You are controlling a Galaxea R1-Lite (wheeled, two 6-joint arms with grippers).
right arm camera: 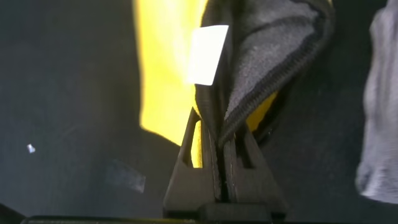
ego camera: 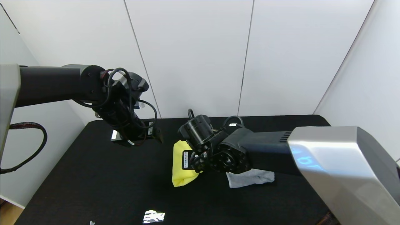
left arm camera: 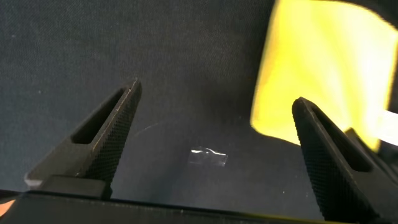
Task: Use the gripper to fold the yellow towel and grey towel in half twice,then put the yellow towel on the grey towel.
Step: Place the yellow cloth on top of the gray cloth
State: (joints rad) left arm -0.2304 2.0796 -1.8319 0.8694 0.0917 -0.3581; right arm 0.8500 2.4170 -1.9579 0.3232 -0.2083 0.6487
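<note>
R gripper [right arm camera: 219, 140] clamped on yellow towel [ego camera: 181, 175] edge, towel hanging below

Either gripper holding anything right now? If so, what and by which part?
The right gripper is shut on the yellow towel, pinching its black-trimmed edge next to the white tag. The left gripper is open over the table, holding nothing.

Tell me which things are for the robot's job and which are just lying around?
For the job: yellow towel, pinched in the right gripper; grey towel; left gripper, open over the table.
Lying about: clear tape scrap; shiny foil scrap; black table.
</note>
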